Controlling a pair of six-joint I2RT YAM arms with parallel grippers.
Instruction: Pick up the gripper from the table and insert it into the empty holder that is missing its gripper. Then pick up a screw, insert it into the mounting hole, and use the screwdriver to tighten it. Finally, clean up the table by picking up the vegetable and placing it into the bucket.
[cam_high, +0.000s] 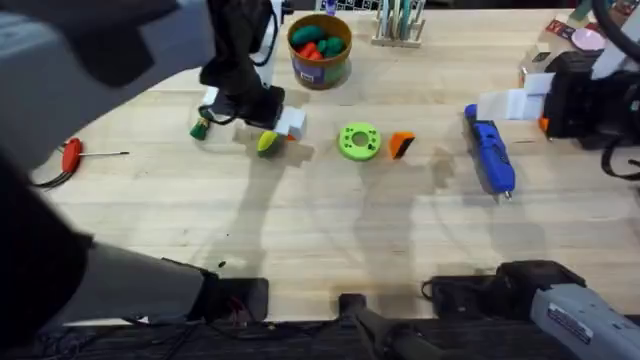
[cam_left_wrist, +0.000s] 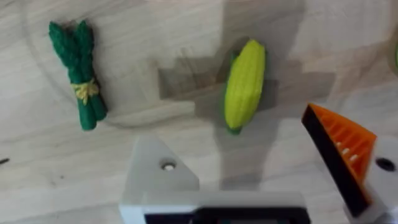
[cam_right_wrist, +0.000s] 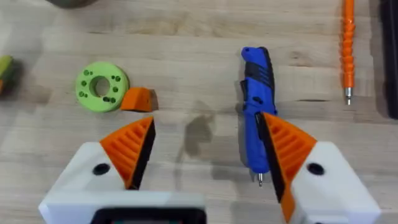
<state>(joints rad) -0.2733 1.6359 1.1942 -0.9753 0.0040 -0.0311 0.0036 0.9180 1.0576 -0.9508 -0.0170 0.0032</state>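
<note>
end effector open | screwdriver on table | gripper beside green disc

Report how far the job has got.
Nothing looks done. The gripper lies loose by the green disc; the left arm's holder lacks its finger. The screwdriver rests untouched. Corn and asparagus remain outside the bucket.

You get bright, even light from above; soft grey shadows fall across the pale worktop. Near the overhead camera, the left arm looms large, dark and blurred.
</note>
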